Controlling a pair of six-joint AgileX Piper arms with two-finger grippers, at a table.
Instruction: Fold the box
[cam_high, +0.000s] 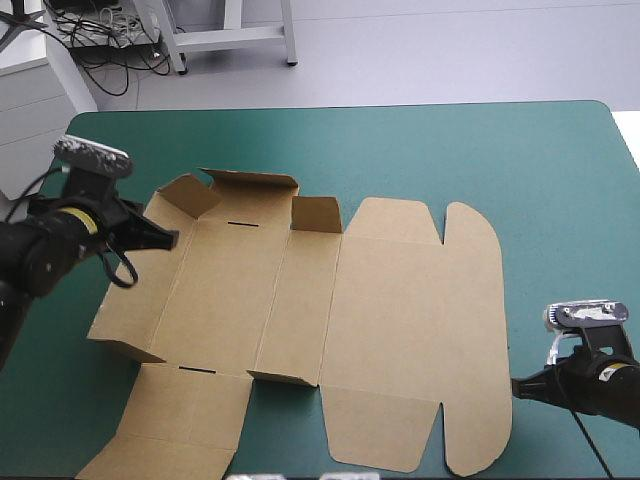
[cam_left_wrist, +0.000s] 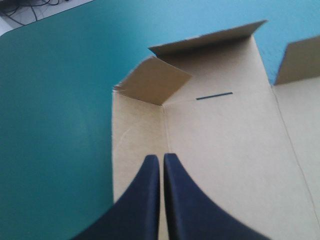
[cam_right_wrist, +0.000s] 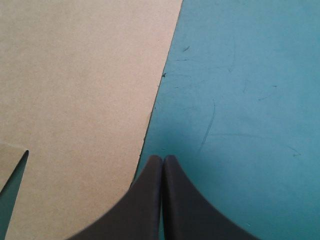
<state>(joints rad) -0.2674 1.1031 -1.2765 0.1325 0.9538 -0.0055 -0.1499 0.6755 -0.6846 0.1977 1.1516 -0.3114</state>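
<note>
We see right gripper (cam_high: 516, 388) nearest, fingers pressed together, tip just off box (cam_high: 400, 300) right edge. Box lies mid-table on teal-green cover (cam_high: 450, 150), mostly flat. Left gripper (cam_high: 172, 238) pressed together too, over box's left panel. Farther: far flaps (cam_high: 250, 185) raised.
</note>
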